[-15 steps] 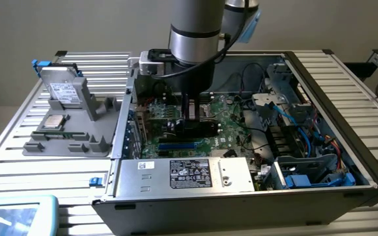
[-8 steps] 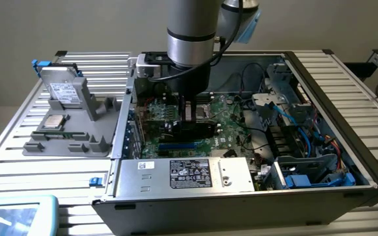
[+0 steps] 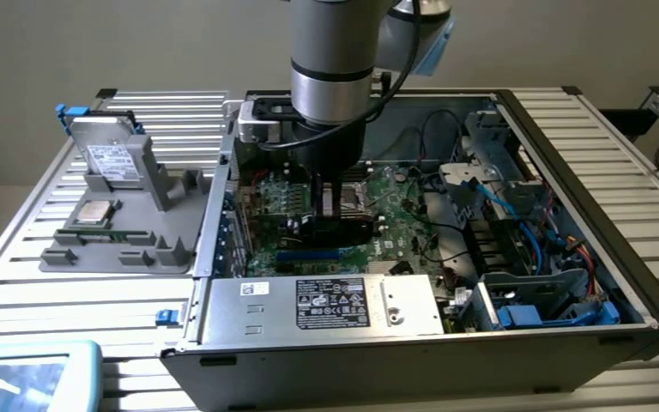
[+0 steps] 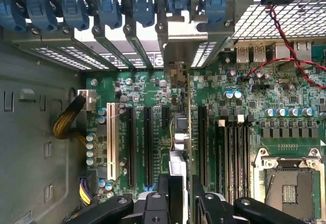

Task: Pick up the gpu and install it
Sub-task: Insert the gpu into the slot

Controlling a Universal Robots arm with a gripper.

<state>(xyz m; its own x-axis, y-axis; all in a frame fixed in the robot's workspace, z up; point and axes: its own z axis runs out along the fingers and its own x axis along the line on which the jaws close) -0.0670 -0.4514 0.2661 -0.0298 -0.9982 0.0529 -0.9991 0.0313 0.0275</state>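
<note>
Black claw point(image 4: 181, 186) clamped on gpu point(image 4: 182, 132) — card edge-on betw. its jaws, over mobo slots point(image 4: 131, 142).

The counter point(image 3: 32, 283) is ribbed bare metal, the computer case point(image 3: 421, 369) matt grey sheet metal. The motherboard point(image 4: 153, 86) looks glossy green. The gpu point(image 4: 178, 74) has a shiny metal bracket, and the end effector point(image 4: 184, 193) is matt black.

We see a slatted metal table point(image 3: 32, 287) bearing an open computer case point(image 3: 421, 369), a grey tray point(image 3: 135, 242) (just beside it) and a blue-rimmed object point(image 3: 32, 348).
</note>
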